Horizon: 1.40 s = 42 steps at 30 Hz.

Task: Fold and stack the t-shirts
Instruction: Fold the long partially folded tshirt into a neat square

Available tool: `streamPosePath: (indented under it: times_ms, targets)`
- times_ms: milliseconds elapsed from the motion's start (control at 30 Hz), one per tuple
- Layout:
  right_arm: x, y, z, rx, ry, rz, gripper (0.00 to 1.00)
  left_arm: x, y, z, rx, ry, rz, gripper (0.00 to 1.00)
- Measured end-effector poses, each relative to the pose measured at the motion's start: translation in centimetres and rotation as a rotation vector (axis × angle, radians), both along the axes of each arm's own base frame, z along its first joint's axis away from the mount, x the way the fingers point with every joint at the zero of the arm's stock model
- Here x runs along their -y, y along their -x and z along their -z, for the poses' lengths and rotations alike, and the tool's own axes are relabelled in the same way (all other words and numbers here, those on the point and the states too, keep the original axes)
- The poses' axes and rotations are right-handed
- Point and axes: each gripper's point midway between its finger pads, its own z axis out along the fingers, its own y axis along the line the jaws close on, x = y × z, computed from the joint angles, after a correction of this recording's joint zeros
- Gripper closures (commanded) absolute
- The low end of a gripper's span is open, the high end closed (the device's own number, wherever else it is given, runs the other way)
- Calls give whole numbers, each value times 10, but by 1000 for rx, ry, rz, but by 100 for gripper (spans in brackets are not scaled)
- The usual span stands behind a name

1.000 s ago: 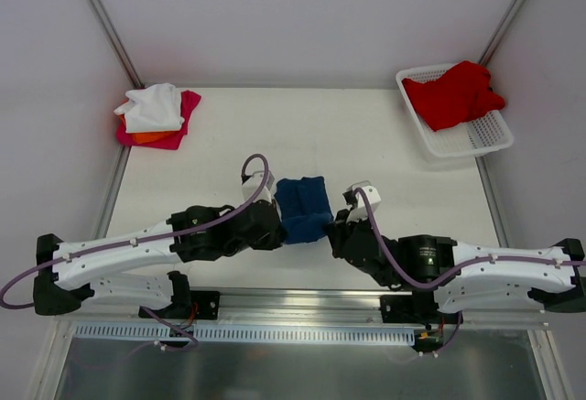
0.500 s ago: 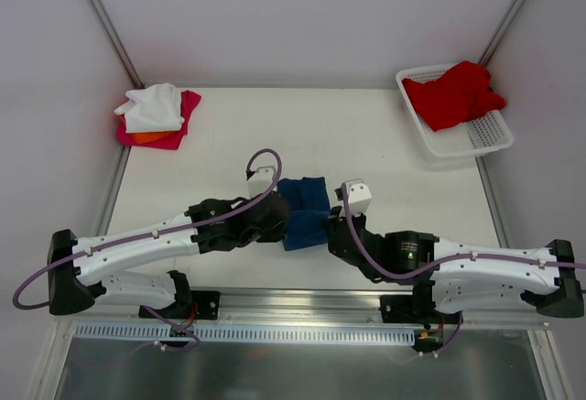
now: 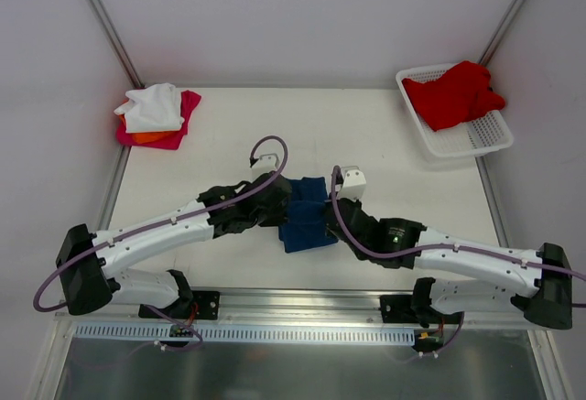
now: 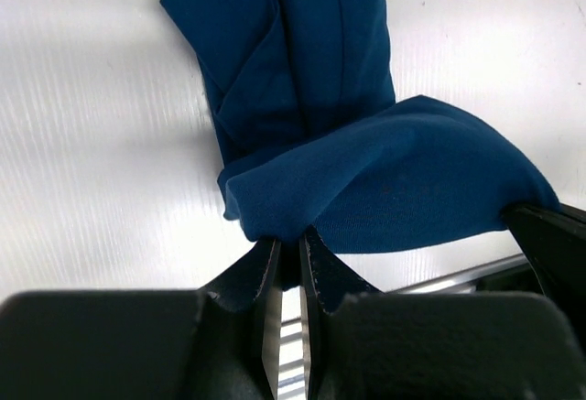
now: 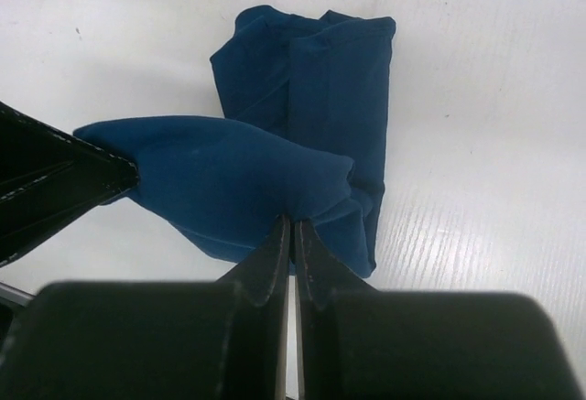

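Now the left gripper (image 4: 288,246) and right gripper (image 5: 291,224) are each clamped on one raised edge of the navy t-shirt (image 3: 305,231), apparently to carry it over evenly for a fold.

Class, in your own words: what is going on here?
A navy t-shirt is mid-fold at the middle of the table. The left hand and right hand each pinch one end of its raised fold. A stack of shirts sits far left; a red t-shirt lies in the white basket.
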Motion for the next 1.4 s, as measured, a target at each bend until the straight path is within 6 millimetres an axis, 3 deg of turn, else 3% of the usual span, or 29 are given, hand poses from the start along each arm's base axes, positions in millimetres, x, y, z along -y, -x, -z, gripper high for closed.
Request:
streamPosePath:
  times_ms: [233, 733, 1400]
  targets:
    - [-1, -27, 12, -30, 15, 14, 100, 0, -24, 8, 0, -1, 1, 100]
    - [-3, -75, 55, -123, 71, 10, 100, 0, -67, 47, -49, -37, 18, 100]
    - [-9, -117, 72, -167, 92, 12, 100, 1, -109, 68, -79, -56, 36, 100]
